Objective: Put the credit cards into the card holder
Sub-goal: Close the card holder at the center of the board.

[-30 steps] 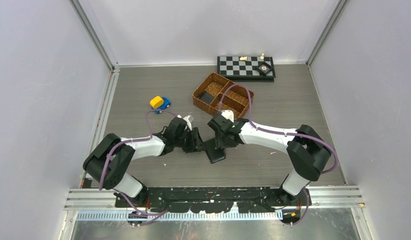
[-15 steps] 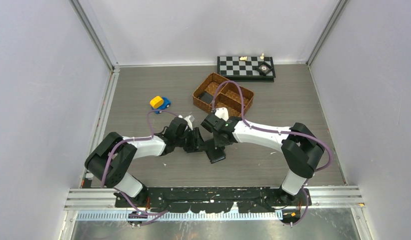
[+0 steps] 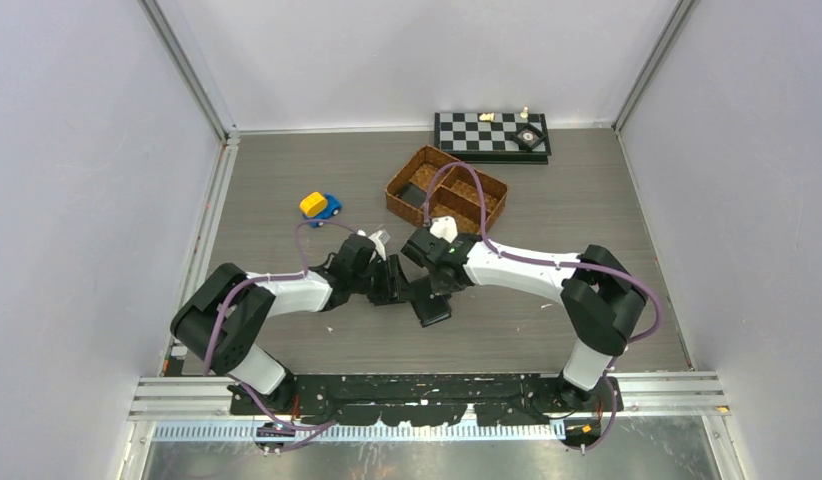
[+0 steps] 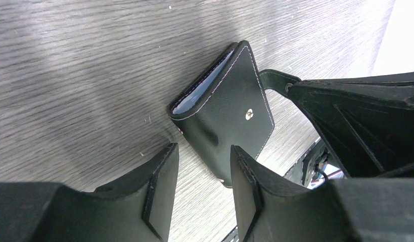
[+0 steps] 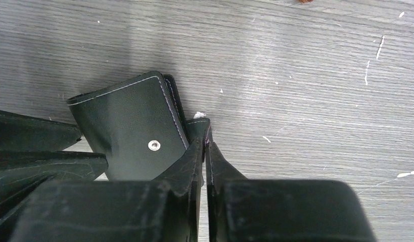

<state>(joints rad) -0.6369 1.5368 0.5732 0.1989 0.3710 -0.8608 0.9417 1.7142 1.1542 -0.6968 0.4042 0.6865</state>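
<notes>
The card holder (image 4: 220,116), a black leather wallet with a silver snap stud, lies folded shut on the grey table (image 3: 287,170). Pale bluish sleeves show at its open edge. In the top view it (image 3: 434,310) lies between the two arms. My right gripper (image 5: 204,137) is shut on the wallet's snap tab (image 5: 197,125), at the right edge of the card holder (image 5: 129,126). My left gripper (image 4: 202,169) hangs open just over the wallet's near corner, its fingers apart with only that corner and bare table between them. The credit cards are out of view.
A brown wicker divided basket (image 3: 391,188) stands behind the grippers. To its left sits a yellow and blue toy car (image 3: 320,206). A chessboard (image 3: 492,133) with a few pieces lies at the back wall. Both arms crowd the table's middle.
My right gripper has closed its jaws onto the wallet's snap tab, and its wrist has shifted a little to the left. The left arm has not moved.
</notes>
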